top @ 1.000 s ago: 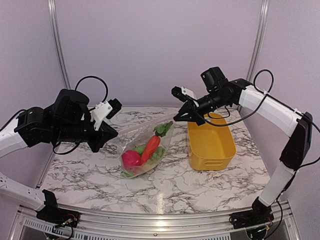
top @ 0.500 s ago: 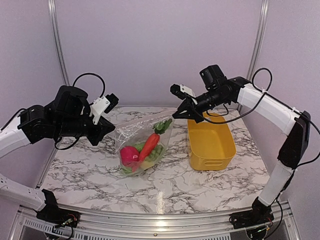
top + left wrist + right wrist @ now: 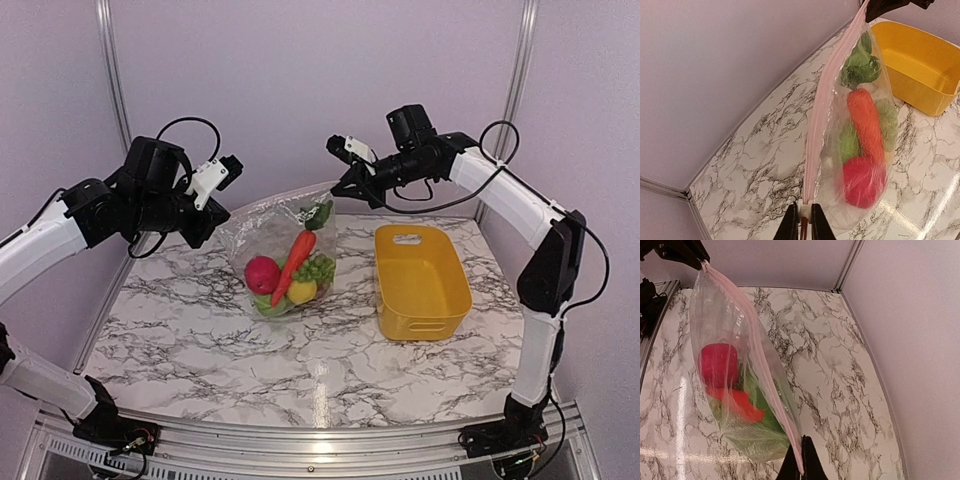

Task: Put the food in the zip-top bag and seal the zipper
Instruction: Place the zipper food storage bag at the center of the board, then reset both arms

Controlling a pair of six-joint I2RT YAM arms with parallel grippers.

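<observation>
Lilac walls (image 3: 300, 90), marbled tabletop (image 3: 330, 370), metal posts (image 3: 112, 80)

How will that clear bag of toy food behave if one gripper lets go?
Probably floppy: the zip-top bag sags, creased, between the left gripper and right gripper. The food sits bunched at its lowest point, so a freed corner would likely drop and swing. The film looks smooth, perhaps slippery.

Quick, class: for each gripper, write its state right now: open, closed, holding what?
Left gripper: closed, pinching one end of the bag's zipper.
Right gripper: closed, pinching the zipper's other end.
</observation>
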